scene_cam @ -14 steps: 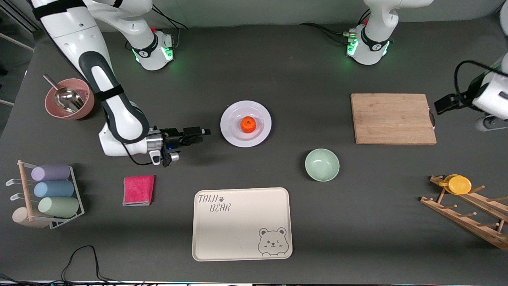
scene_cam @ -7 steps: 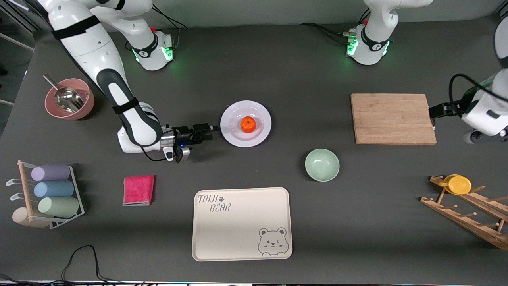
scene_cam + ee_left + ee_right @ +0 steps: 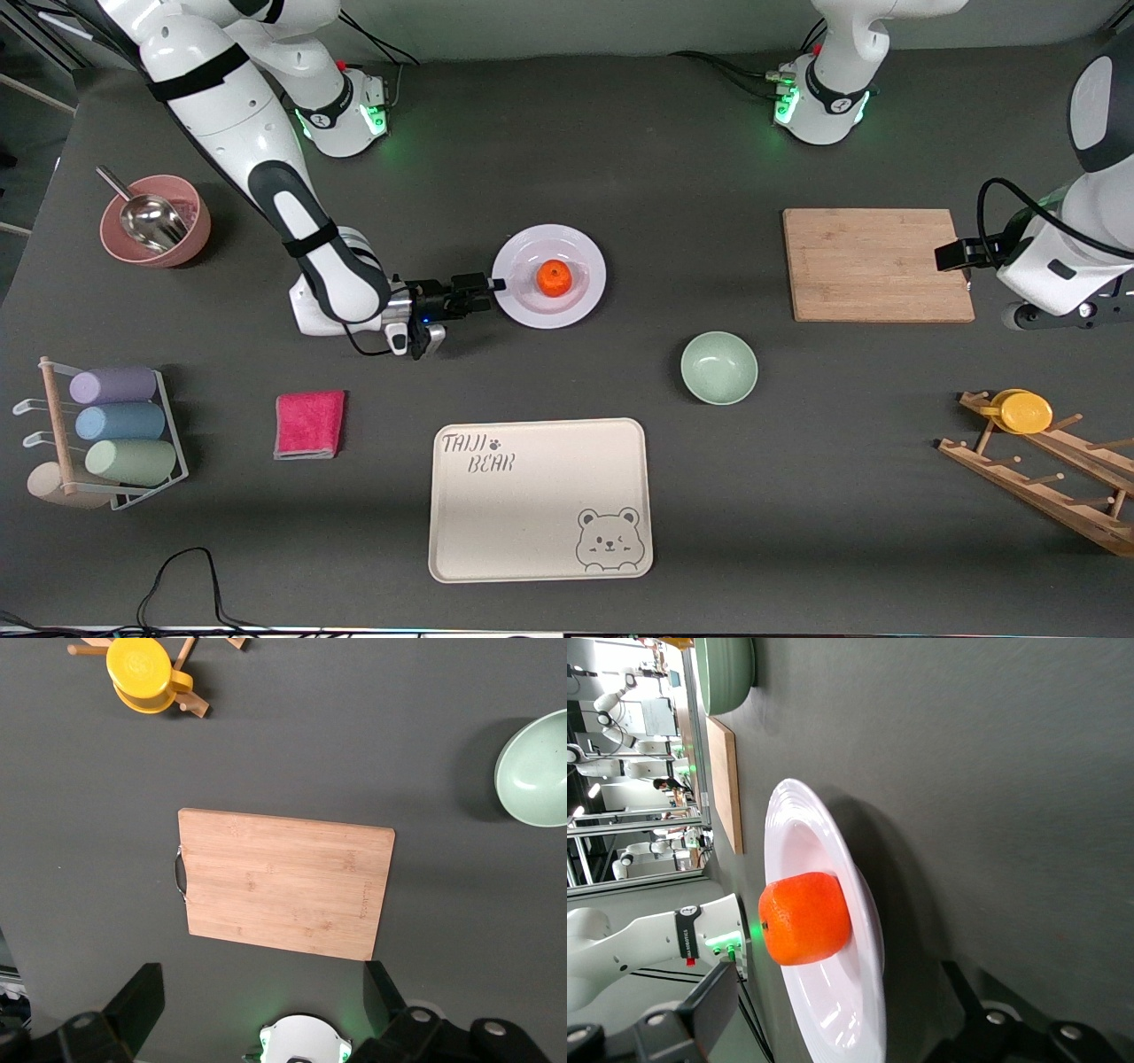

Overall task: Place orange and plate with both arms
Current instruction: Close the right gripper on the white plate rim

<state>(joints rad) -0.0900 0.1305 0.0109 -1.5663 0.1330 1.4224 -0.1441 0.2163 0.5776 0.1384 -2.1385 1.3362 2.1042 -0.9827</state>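
The orange (image 3: 555, 278) is seen sitting in the well of the plate (image 3: 523, 306), which is lying on the table (image 3: 620, 159) just above the frame's centre in the front view. In the right wrist view the orange (image 3: 804, 918) is shown resting on the plate (image 3: 833, 859), with table surface alongside.

The right gripper (image 3: 494, 285) is being held low and level at the plate's rim, on the side toward the right arm's end of the table — its jaws are standing apart, with nothing between them.

The left gripper (image 3: 261, 992) is being held over the table at the right edge of the front view, beside the cutting board (image 3: 879, 264); its jaws are spread wide and empty, with the board (image 3: 285, 883) framed between the fingers (image 3: 137, 1001) in its wrist view.

A green bowl (image 3: 718, 367) is lying lower right of the plate, and a cream tray (image 3: 539, 499) is lying at lower centre.
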